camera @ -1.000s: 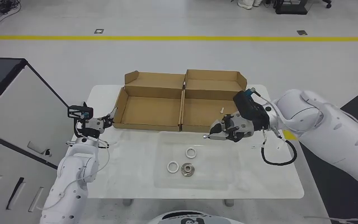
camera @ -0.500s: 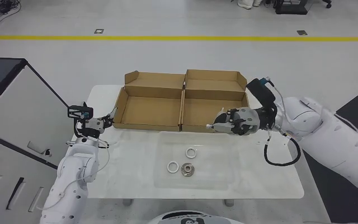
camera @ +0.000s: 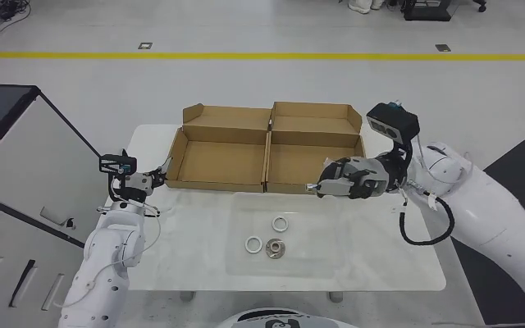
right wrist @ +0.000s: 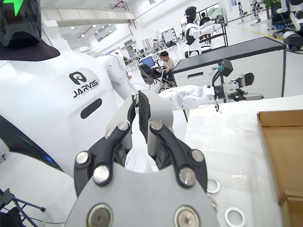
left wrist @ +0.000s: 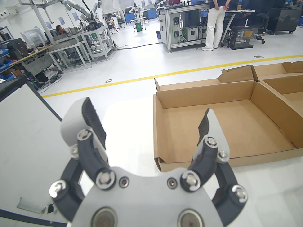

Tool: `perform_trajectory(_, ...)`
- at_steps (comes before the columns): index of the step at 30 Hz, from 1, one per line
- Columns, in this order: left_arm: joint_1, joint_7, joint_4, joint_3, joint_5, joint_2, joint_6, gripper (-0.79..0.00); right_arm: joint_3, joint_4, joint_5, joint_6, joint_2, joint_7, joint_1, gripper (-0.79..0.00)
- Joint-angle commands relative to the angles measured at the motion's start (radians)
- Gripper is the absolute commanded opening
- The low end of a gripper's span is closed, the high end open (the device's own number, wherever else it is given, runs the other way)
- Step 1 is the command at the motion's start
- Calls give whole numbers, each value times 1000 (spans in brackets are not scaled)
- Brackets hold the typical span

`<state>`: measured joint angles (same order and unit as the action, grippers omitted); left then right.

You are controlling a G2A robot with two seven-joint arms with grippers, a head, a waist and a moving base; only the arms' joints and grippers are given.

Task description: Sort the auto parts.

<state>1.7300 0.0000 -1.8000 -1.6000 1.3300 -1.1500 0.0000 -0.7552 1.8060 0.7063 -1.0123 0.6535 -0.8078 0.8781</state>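
I see my left gripper (left wrist: pixel 148 109) open beside the left box (camera: pixel 217 160), right gripper (camera: pixel 316 187) closed high above the table.

A white tabletop (camera: pixel 180 246) takes up the lower middle of the top view, on a pale grey floor (camera: pixel 82 90). A yellow line (camera: pixel 246 55) crosses the floor near the upper edge. Just above it sit a left plate (camera: pixel 145 45) and a right plate (camera: pixel 443 47). A dark-edged white cabinet (camera: pixel 33 156) stands at the left edge, beside the tabletop. Workbenches (left wrist: pixel 78 45) and a green bin (left wrist: pixel 139 27) stand in the hall beyond.
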Motion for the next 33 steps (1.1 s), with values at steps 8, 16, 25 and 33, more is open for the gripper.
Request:
perform_trajectory(8, 0, 0, 0, 0, 0, 0, 0, 0, 97, 11, 64, 0, 46, 0, -77, -785)
perform_trajectory(16, 0, 0, 0, 0, 0, 0, 0, 0, 168, 6, 174, 0, 86, -1, -148, -785)
perform_trajectory(25, 0, 0, 0, 0, 0, 0, 0, 0, 168, 6, 174, 0, 86, -1, -148, -785)
perform_trajectory(33, 0, 0, 0, 0, 0, 0, 0, 0, 168, 6, 174, 0, 86, -1, -148, -785)
